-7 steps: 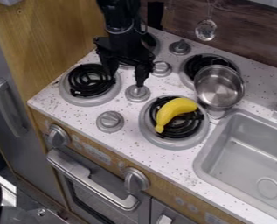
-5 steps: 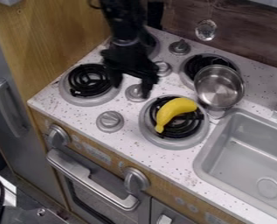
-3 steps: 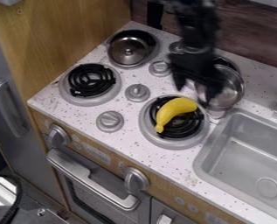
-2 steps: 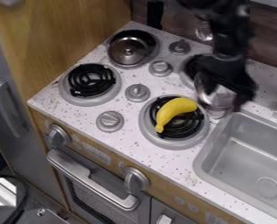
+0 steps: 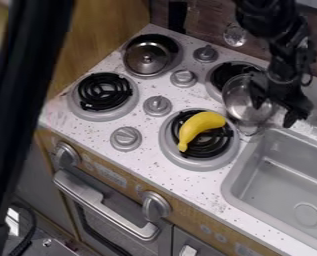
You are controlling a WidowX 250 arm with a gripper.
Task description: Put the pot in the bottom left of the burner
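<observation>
The black two-finger gripper [image 5: 274, 114] has come from above the middle of the stove to the right side of the frame, and now it is at the small shiny metal pot [image 5: 238, 104]. The pot itself stays where it was, beside and partly over the black coil burner [image 5: 224, 73] in the upper right. The fingers are spread, one over the pot and the other just beyond its right side, so nothing is pinched. For the task, I think this is the approach to the grasp; the carrying is not begun. Also a blurred black bar [image 5: 28, 95] has appeared along the left edge.

The pot's open mouth faces up. The grey sink [image 5: 230, 189], at the lower right, shows a round drain in it. A round metal lid [image 5: 142, 59] lies on the upper left burner, and a yellow toy banana [image 5: 199, 126] on the lower burner. The goal is probably the leftmost black coil burner [image 5: 104, 92], and the rounded wall may slip if the fingers close badly
</observation>
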